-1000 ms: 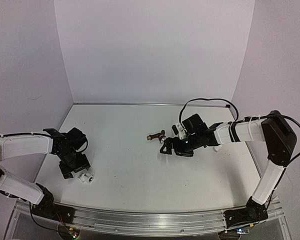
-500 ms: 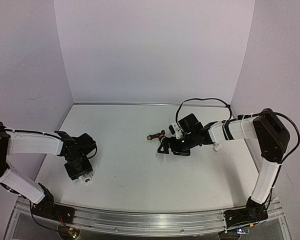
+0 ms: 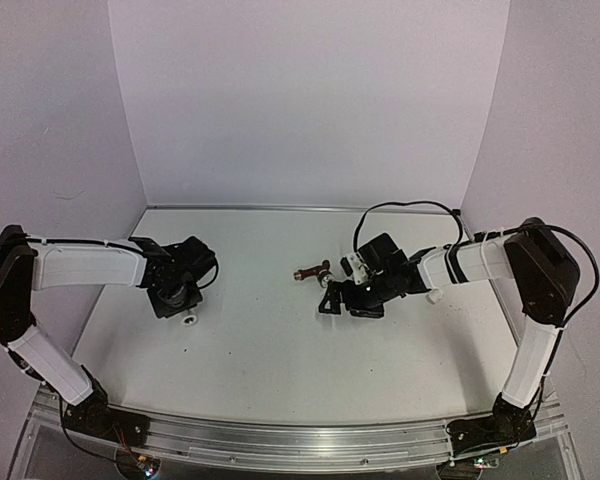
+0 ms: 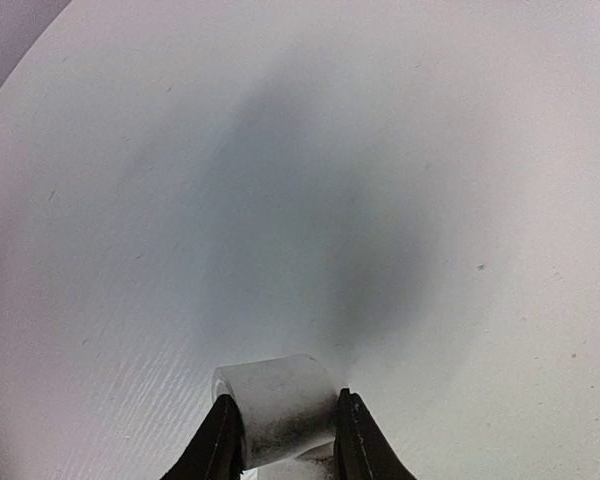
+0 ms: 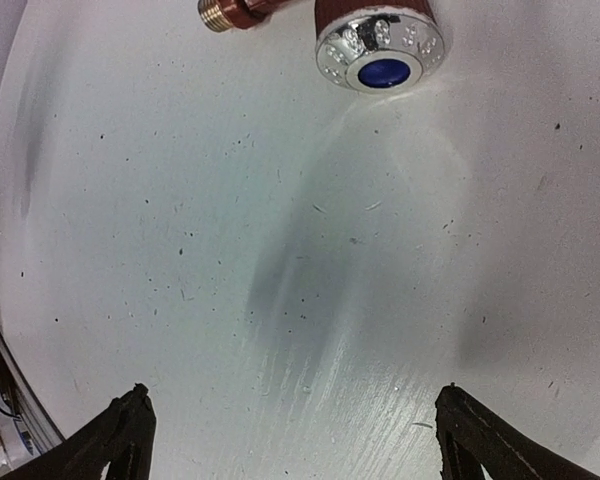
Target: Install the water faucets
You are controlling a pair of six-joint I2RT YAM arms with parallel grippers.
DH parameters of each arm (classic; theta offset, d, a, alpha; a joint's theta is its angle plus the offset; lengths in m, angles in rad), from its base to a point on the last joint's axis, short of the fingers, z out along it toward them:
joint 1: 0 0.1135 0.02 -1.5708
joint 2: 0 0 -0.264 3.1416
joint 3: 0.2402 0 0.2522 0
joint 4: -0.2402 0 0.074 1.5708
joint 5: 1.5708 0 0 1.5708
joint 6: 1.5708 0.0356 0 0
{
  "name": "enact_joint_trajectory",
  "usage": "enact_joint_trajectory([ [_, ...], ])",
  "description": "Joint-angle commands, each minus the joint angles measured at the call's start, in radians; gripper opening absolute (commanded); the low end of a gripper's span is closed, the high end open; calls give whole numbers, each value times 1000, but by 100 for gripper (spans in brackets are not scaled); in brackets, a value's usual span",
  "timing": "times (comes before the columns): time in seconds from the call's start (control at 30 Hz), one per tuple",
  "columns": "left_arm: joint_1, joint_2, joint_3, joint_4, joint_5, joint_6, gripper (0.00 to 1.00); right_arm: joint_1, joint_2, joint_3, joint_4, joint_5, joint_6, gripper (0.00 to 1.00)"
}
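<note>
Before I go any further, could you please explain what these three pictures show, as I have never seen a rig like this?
These are two robot arms bolted at the near edge of a white table, each ending in a two-finger gripper. The wide picture comes from a fixed camera above and behind the arms. The other two come from small cameras on the wrists, looking past each arm's own fingers. The left gripper is closed on a short white pipe fitting. The right gripper is open and empty, just short of a dark reddish-brown faucet that lies on the table. Its silvery round knob shows in the right wrist view. No other faucet is visible.
</note>
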Motion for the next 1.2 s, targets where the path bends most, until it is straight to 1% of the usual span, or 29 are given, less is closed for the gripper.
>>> enact_joint_trajectory([
  [0.0, -4, 30, 46, 133, 9, 143, 13, 5, -47, -16, 7, 23, 0, 98],
  [0.07, -4, 37, 30, 245, 131, 196, 11, 5, -44, -14, 9, 11, 4, 98],
  [0.1, -4, 36, 21, 292, 193, 215, 9, 6, -42, -11, 17, -20, -1, 98],
  [0.17, -4, 22, -10, 407, 316, 208, 7, 16, -45, -14, 62, -93, -1, 98],
  [0.23, -4, -4, -63, 541, 411, 178, 6, 26, -46, -35, 187, -160, 63, 98],
  [0.3, -4, -31, -101, 637, 472, 128, 5, 49, -32, -44, 319, -204, 130, 98],
  [0.33, -4, -35, -106, 674, 497, 105, 4, 69, -23, -44, 375, -194, 161, 97],
  [0.4, -5, -21, -94, 693, 543, 79, 4, 119, 2, -35, 472, -140, 180, 97],
  [0.47, -8, -2, -69, 696, 569, 68, 3, 153, 46, 14, 521, -95, 204, 96],
  [0.57, -21, 20, -40, 697, 573, 87, 2, 169, 127, 76, 573, -83, 280, 94],
  [0.67, -32, 25, -34, 698, 580, 91, 2, 175, 223, 149, 605, -114, 340, 89],
  [0.77, -39, 26, -31, 698, 587, 100, 2, 192, 300, 204, 618, -143, 357, 84],
  [0.87, -46, 22, -29, 698, 585, 106, 2, 199, 321, 202, 653, -139, 359, 77],
  [0.97, -51, 20, -37, 698, 577, 107, 2, 199, 330, 212, 672, -151, 358, 67],
  [1.07, -51, 19, -40, 698, 575, 110, 2, 202, 349, 207, 760, -202, 403, 66],
  [1.17, -52, 16, -45, 698, 561, 120, 3, 202, 354, 190, 791, -226, 416, 67],
])
